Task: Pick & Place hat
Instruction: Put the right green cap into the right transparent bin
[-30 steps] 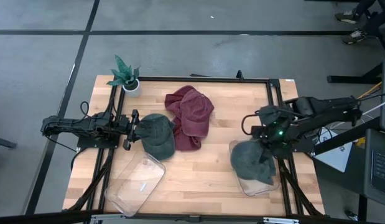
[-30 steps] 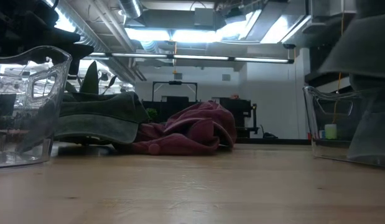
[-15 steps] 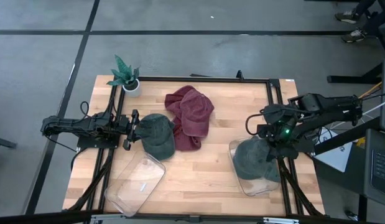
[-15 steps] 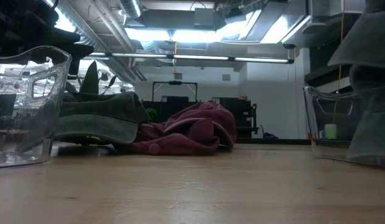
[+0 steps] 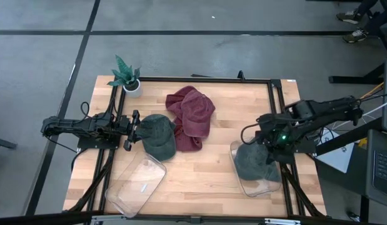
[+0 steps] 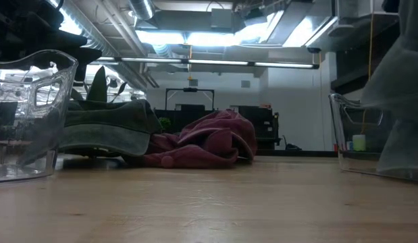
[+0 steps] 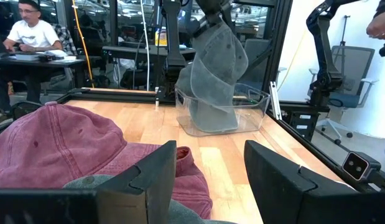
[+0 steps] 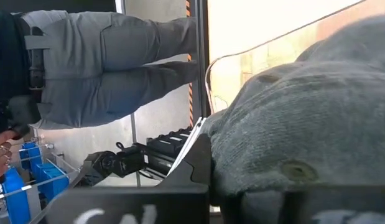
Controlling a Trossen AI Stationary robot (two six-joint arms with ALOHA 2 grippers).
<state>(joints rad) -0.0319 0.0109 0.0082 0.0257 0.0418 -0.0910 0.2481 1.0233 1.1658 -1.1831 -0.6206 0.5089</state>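
Note:
My right gripper (image 5: pixel 269 140) is shut on a grey-green hat (image 5: pixel 254 162), which hangs down into a clear container (image 5: pixel 272 187) at the table's right. The left wrist view shows that hat (image 7: pixel 216 65) far off, drooping into the container (image 7: pixel 254 102). My left gripper (image 5: pixel 132 130) is open and level at the left edge of a dark green hat (image 5: pixel 159 135) lying on the table. Whether it touches that hat, I cannot tell. A red hat (image 5: pixel 192 116) lies against the green one on its far right side. My right gripper holds the grey-green hat by its upper part (image 8: pixel 254 177), coming from above. The gripper itself hides the place of contact, so brim or crown cannot be told. The hat hangs below the fingers with its lower part (image 7: pixel 211 115) inside the clear container.
A second clear container (image 5: pixel 135 185) lies near the front left. A potted plant (image 5: pixel 126 75) stands at the far left corner. Black frame rails (image 5: pixel 206 79) run around the table. A person in grey trousers (image 8: pixel 105 56) stands past the right edge, and another person (image 7: pixel 32 34) sits beyond the table.
My right gripper, still shut on the grey-green hat, has moved down and slightly toward the table's right. The hat has sunk lower into the clear container and hangs more upright.

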